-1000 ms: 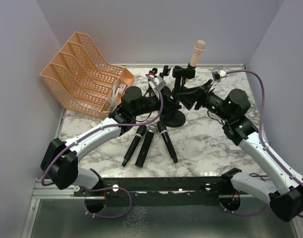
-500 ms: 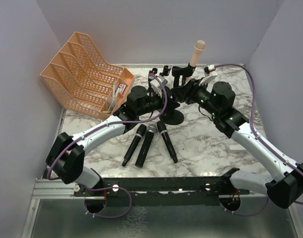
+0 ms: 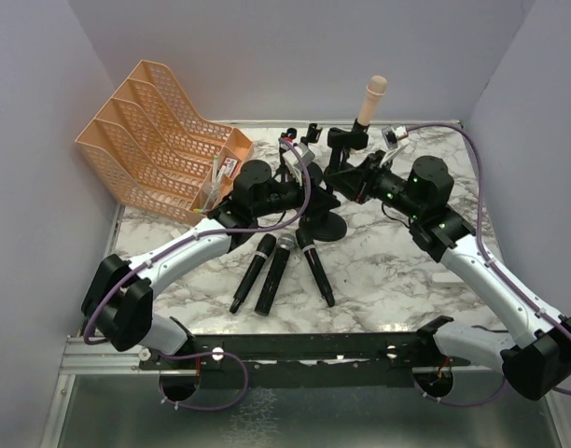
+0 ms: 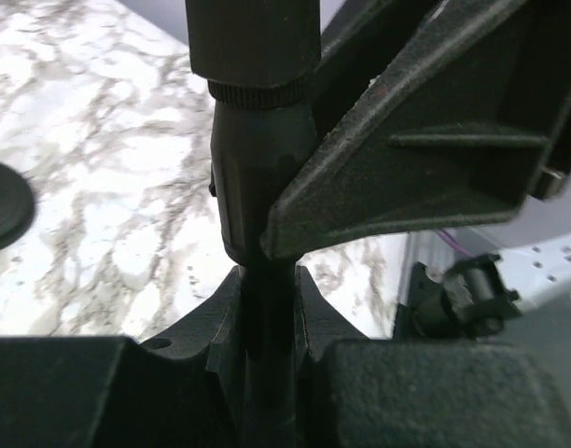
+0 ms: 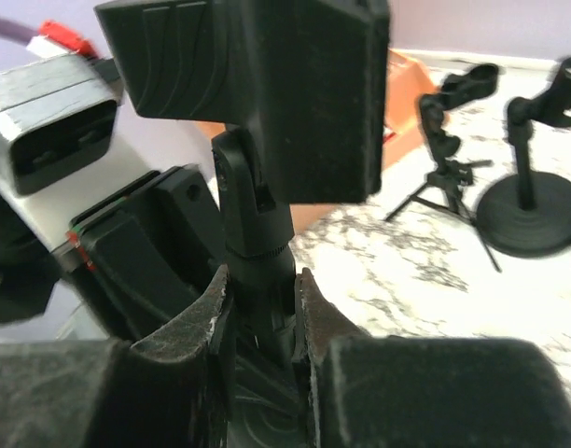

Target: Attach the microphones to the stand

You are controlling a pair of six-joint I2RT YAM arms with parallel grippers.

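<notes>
A: What is seen nearest on the bench (image 3: 388, 271)?

B: Three microphones are laid flat, side by side. The left black microphone (image 3: 250, 273) and the mesh-headed microphone (image 3: 275, 271) are set just beside each other. The right black microphone (image 3: 315, 268) is angled away at its tail. All three heads are pointed toward the stand (image 3: 330, 224).

A: How is the stand held?

B: Its round base is set just behind those heads. The thin part of the pole, under a thicker sleeve, is clamped tight by the left gripper (image 4: 267, 289). Higher up, the neck is pinched by the right gripper (image 5: 259, 299), with a finger pressed against it on each side.

A: And the fourth microphone?

B: The pink microphone (image 3: 371, 98) is seated in a clip on another stand, behind the held one, and is tilted upward above both grippers. Farther back, an orange file rack (image 3: 155, 131) is seen at the far left.
</notes>
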